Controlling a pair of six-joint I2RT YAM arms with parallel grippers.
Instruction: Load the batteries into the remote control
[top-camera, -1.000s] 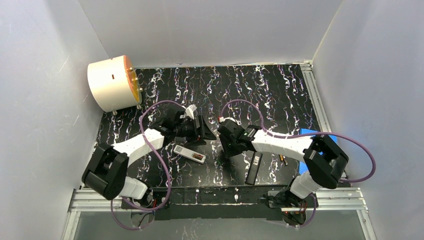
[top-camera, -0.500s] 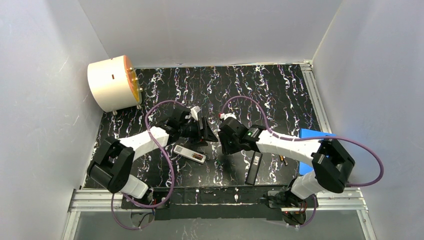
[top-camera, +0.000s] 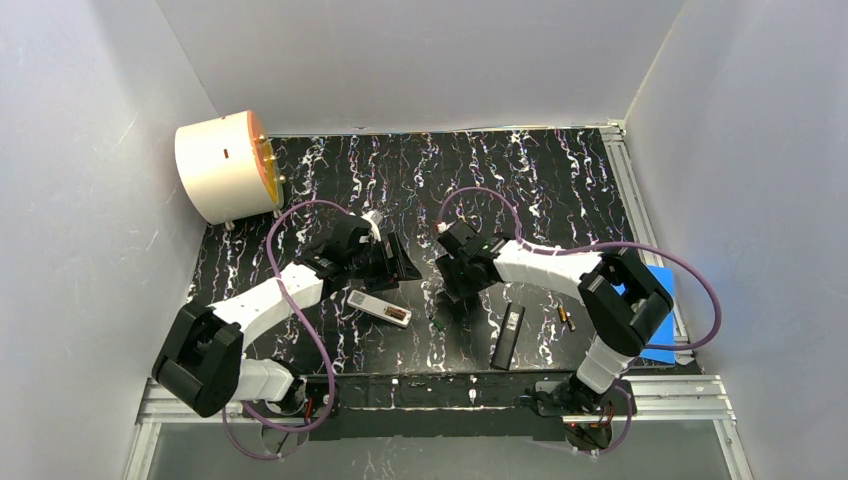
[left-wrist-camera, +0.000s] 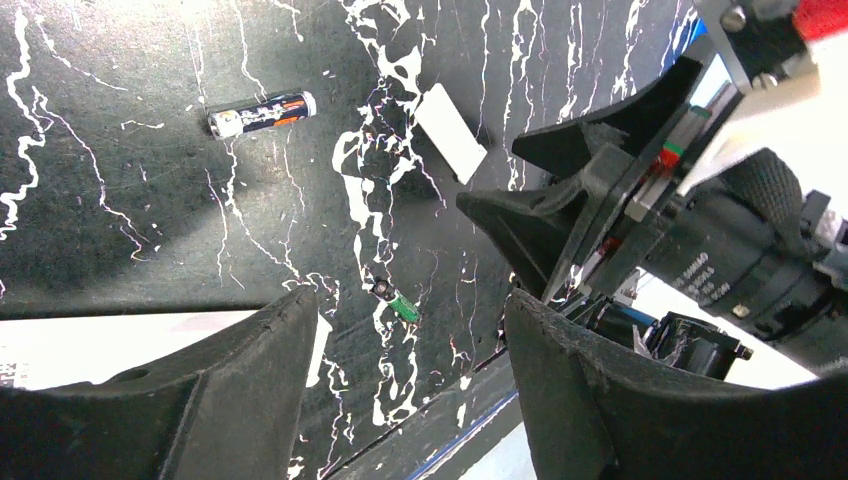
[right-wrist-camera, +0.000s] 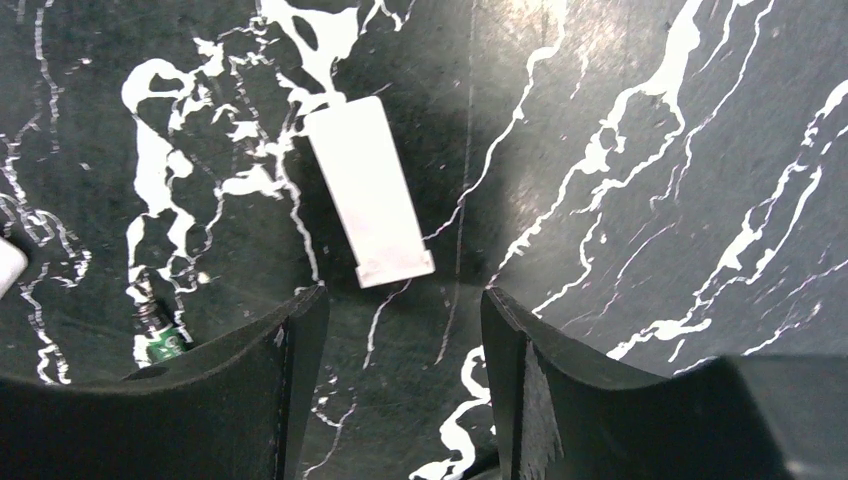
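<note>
On the right gripper (right-wrist-camera: 395, 310), the jaws now stand wider apart and empty; a green battery (right-wrist-camera: 160, 343) newly lies just outside them.

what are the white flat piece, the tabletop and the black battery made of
White flat piece: likely matte plastic, even colour with moulded tabs. Tabletop: black marble-look surface, white veins, possibly a printed sheet. Black-and-gold battery: apparently metal in a glossy printed wrap, with a shiny end cap.

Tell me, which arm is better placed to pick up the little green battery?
Probably the right. The right gripper, open, hangs low over the table, with the green battery just beside one finger. The left gripper, also open, sits farther back from it.
</note>
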